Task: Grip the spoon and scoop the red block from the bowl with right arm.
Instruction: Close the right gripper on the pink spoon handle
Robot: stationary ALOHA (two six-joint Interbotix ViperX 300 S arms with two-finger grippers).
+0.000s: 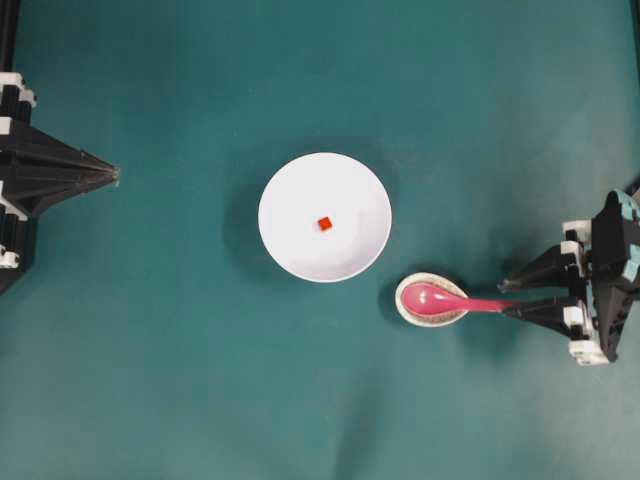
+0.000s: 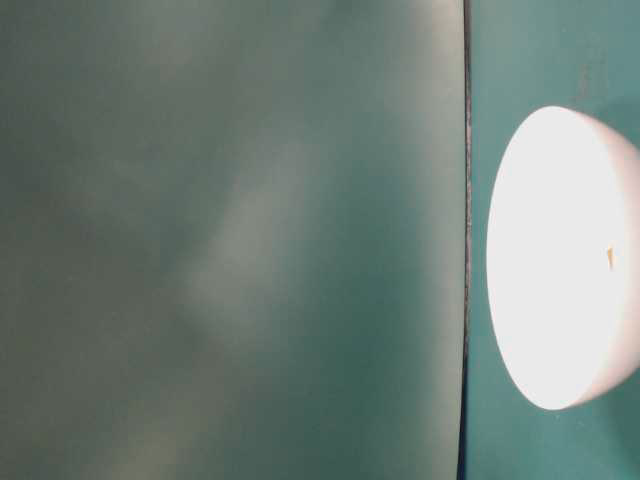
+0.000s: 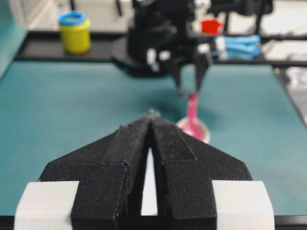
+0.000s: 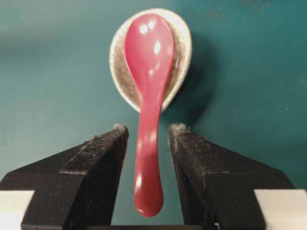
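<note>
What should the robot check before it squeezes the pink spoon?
1. Spoon handle lies between the right gripper fingers: ok, one finger on each side.
2. Fingers touching the handle: not yet, a gap shows on both sides, so the gripper is open.
3. Spoon scoop rests in the small speckled dish: ok.
4. Red block sits inside the white bowl: ok, near the middle.
5. Left gripper out of the way: ok, shut and far from the bowl.
6. Gripper height matches the handle: cannot tell from these views.
</note>
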